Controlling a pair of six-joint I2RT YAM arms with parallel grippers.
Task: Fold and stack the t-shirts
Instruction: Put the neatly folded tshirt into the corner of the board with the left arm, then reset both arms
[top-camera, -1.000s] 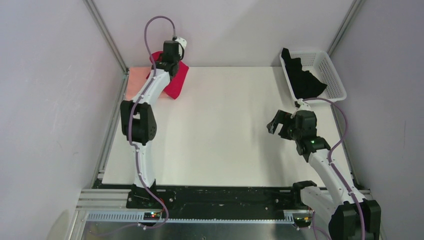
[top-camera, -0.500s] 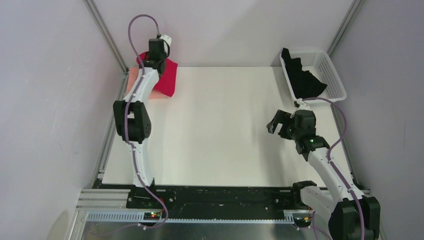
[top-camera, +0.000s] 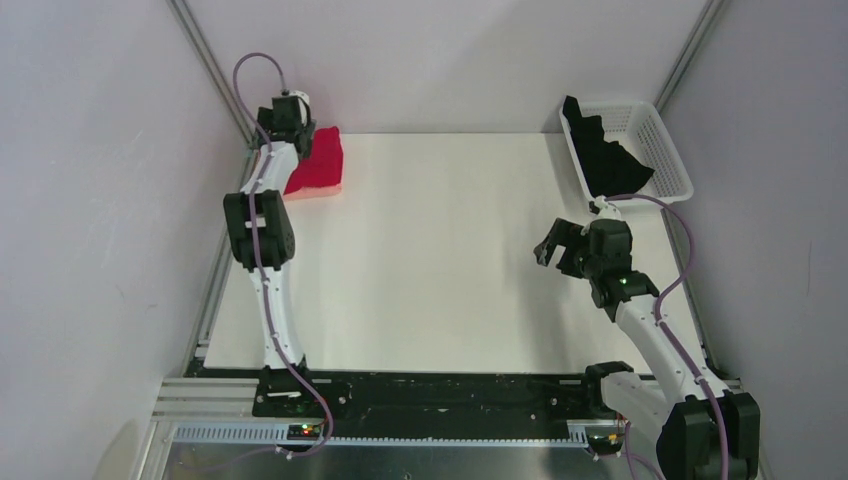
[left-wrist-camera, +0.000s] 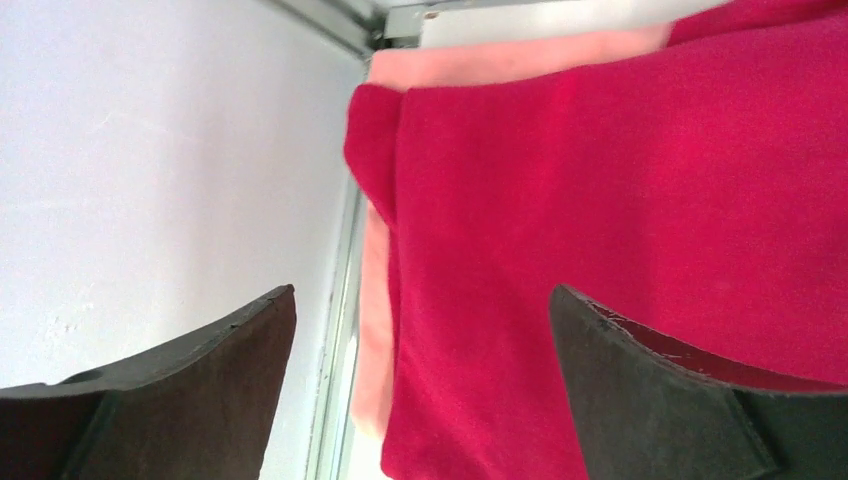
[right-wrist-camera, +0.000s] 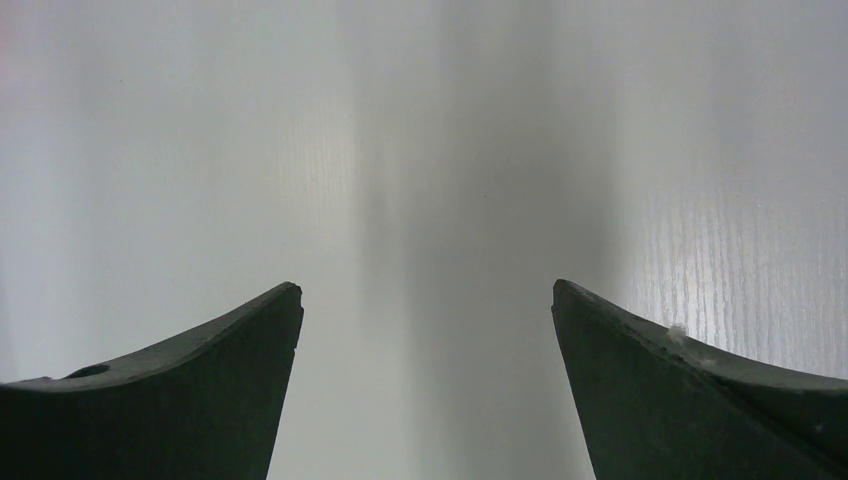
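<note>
Holds the left fingers (left-wrist-camera: 200, 370) spread wide over the red t-shirt (left-wrist-camera: 620, 200), gripping nothing, apparently so the fold can settle. Has that shirt lying on the salmon-pink t-shirt (left-wrist-camera: 520, 62) at the far left corner of the counter (top-camera: 440, 250), as a pile. Poises the right fingers (right-wrist-camera: 200, 380), likewise spread and bare, near the white basket (top-camera: 668, 150), probably ready for the black t-shirt (top-camera: 608, 160) draped inside.

A robotics lab test cell is indicated: a white table (top-camera: 440, 270) is enclosed by plain pale panels (top-camera: 90, 200), framed by aluminium profile posts (top-camera: 212, 75), and edged by a slotted metal rail (top-camera: 430, 434)
</note>
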